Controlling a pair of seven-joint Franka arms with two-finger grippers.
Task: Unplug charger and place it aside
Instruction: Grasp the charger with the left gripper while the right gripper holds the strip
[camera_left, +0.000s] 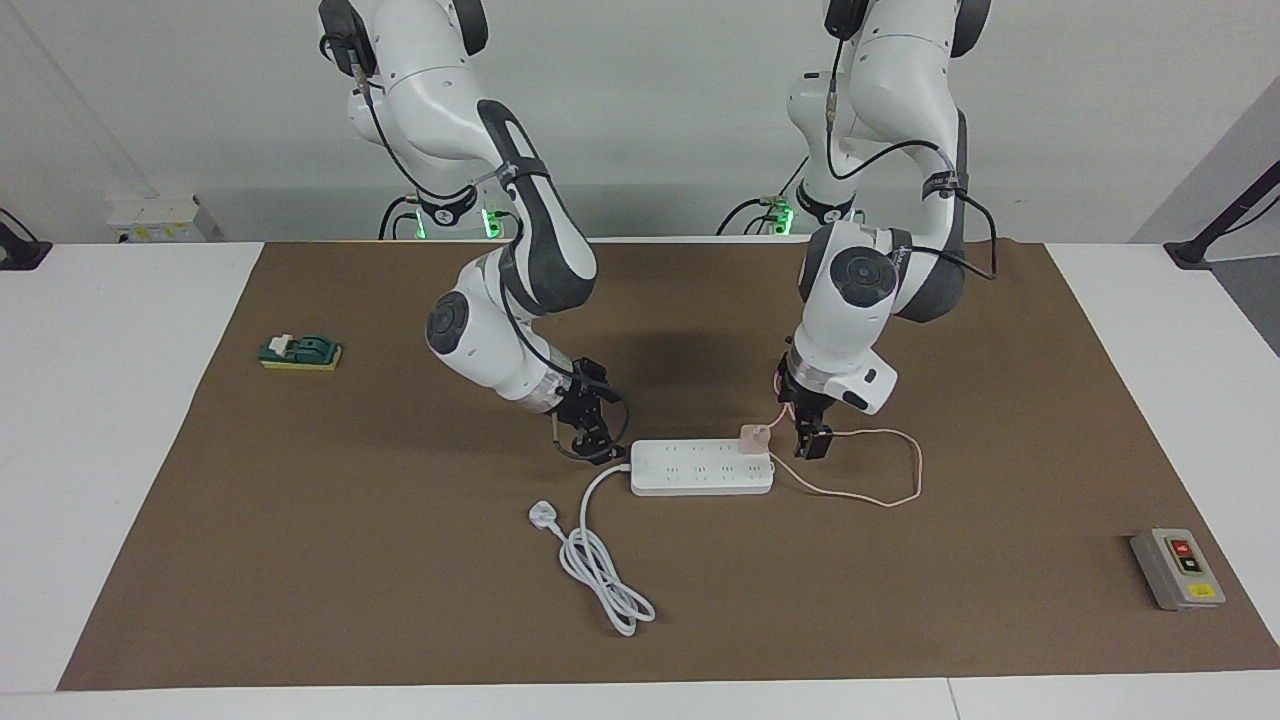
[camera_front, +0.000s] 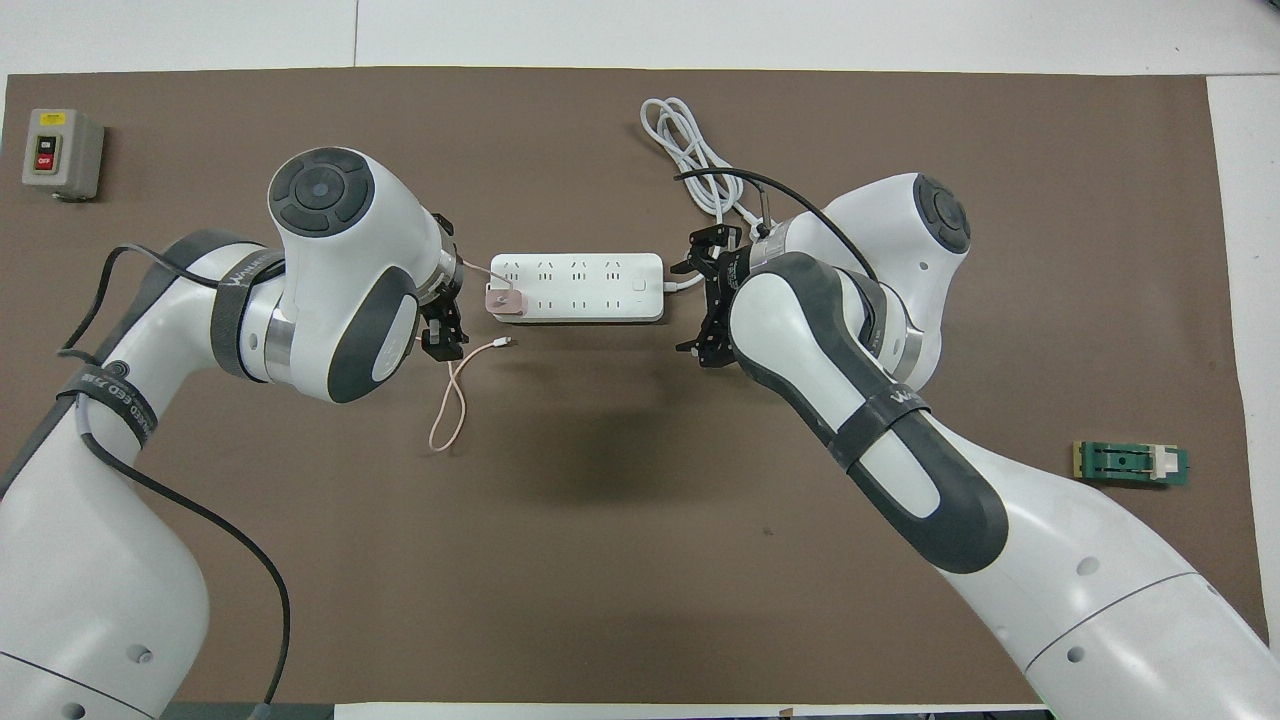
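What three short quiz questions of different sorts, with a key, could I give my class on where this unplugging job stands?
1. True or false: the charger is plugged into the power strip.
2. Which gripper is beside the charger? A) left gripper B) right gripper
3. Fill in: the left gripper's fingers are ____.

Key: 1 true. 2 A; the right gripper is low at the strip's corded end. 3 open, holding nothing.
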